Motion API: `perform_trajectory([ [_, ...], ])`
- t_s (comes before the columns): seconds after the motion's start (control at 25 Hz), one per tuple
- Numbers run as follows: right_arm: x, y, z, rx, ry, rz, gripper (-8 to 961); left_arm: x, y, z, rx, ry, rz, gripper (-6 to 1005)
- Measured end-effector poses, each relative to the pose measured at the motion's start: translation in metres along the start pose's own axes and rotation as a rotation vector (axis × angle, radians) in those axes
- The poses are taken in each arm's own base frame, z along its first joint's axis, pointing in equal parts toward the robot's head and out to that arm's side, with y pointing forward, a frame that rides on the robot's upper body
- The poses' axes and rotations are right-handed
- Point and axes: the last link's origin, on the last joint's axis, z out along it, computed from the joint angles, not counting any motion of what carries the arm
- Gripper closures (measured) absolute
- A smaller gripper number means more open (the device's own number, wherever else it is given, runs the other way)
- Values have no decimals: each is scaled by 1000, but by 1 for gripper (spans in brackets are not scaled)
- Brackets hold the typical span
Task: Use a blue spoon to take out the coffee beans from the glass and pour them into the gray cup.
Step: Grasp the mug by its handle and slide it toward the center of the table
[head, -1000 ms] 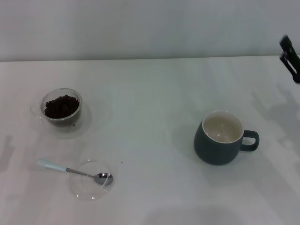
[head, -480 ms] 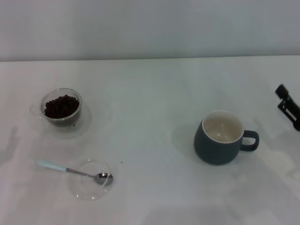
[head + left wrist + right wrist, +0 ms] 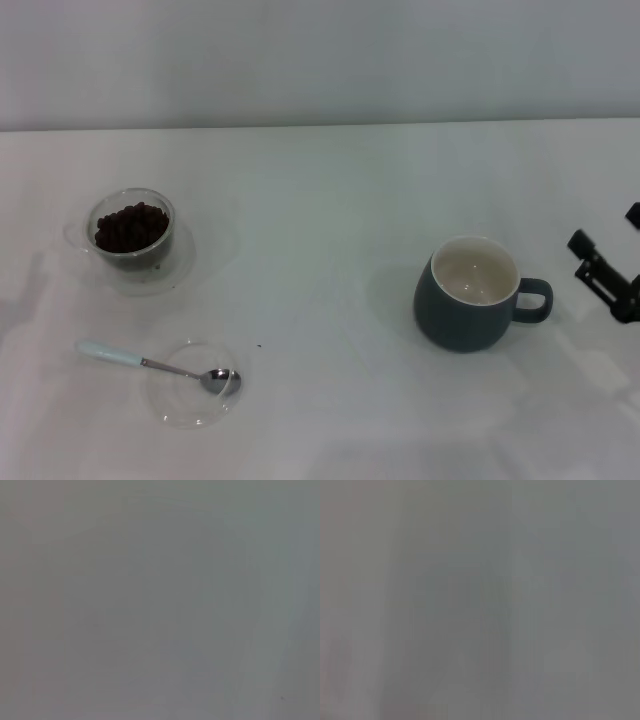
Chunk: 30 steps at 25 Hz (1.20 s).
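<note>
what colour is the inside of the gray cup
Cream-white inside the gray cup, with a dark blue-gray outside. It shows best in the head view.

Shiny metal-bowled blue spoon [image 3: 160, 364], clear glass [image 3: 131, 229]

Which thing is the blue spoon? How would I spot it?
Look at the white table, at the near left corner, in front of the glass of coffee beans. The blue spoon lies there, its silver bowl resting in a flat clear dish, pale blue handle sticking out.

Blue spoon [image 3: 150, 362] lies flat; glass [image 3: 131, 228] holds coffee beans [image 3: 130, 226].
</note>
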Motion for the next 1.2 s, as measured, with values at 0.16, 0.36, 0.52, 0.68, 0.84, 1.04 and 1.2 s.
perform_trajectory([
  [0.16,7,6,-3,-31,46,20,128,1,-1,4,2,9,6,138],
  [0.36,13,8,-8,-46,82,47,128,3,-2,8,9,19,8,139],
  [0.52,16,9,-12,-58,107,69,127,5,-4,11,18,31,16,139],
  [0.68,19,11,-14,-70,129,74,127,7,-3,14,12,41,48,139],
  [0.84,25,12,-9,-76,167,75,128,8,-4,17,16,48,57,138],
  [1.04,30,13,-4,-76,205,69,128,6,-4,18,21,39,56,138],
  [1.2,32,13,-2,-73,224,68,127,6,-6,18,32,36,56,138],
])
